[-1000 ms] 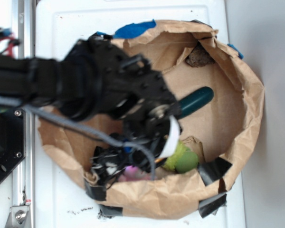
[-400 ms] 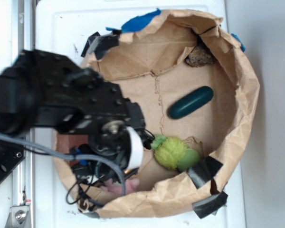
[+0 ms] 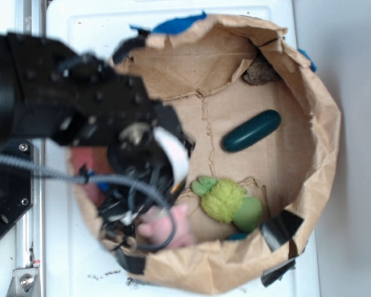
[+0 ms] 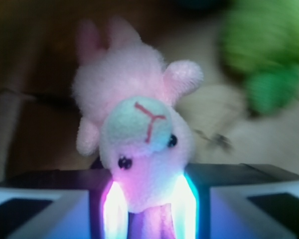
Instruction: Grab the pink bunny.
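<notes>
The pink bunny [image 4: 139, 119] fills the middle of the wrist view, face toward the camera, with dark eyes and a white muzzle. Its head sits between my gripper's [image 4: 149, 204] two glowing pads [image 4: 114, 209], which press on both sides of it. My gripper is shut on it. In the exterior view the pink bunny [image 3: 166, 226] shows at the near-left inside of the brown paper bag [image 3: 321, 124], just beyond the blurred black gripper [image 3: 142, 216]. Cables and the arm hide part of it.
A fuzzy yellow-green plush toy [image 3: 226, 201] lies right of the bunny, also seen as a green blur [image 4: 261, 59]. A dark green oblong object [image 3: 250, 130] rests mid-bag, and a brown lump [image 3: 260, 73] at the far wall. The bag's crumpled walls ring everything.
The arm has shifted left across the bag, uncovering the green plush. The bunny, mostly hidden at the near wall before, now shows clearly and sits slightly farther from that wall.
</notes>
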Available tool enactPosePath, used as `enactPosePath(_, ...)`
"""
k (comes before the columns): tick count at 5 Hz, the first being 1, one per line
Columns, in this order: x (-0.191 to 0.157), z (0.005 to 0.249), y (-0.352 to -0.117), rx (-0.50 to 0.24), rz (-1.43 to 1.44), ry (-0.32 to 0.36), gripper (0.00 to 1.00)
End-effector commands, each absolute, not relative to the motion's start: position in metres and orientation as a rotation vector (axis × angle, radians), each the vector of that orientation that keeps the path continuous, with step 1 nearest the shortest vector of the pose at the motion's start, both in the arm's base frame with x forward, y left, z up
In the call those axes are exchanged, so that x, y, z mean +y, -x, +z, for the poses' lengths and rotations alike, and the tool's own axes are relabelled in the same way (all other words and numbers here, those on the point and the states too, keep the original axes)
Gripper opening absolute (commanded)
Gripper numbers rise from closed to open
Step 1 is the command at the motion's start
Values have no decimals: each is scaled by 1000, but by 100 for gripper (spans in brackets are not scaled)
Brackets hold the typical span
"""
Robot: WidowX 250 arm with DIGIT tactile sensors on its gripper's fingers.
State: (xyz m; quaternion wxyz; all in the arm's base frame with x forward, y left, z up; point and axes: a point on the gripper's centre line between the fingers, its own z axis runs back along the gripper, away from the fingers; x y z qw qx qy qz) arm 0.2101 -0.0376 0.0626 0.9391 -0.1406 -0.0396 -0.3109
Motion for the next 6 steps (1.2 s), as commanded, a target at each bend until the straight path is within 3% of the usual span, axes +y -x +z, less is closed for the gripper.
enactPosePath(1, -34, 83, -220, -127, -423, 214, 0)
enactPosePath(4, -27, 111, -211, -101, -59, 151, 0)
enactPosePath(6, -7, 128, -233, -108, 50, 134, 0)
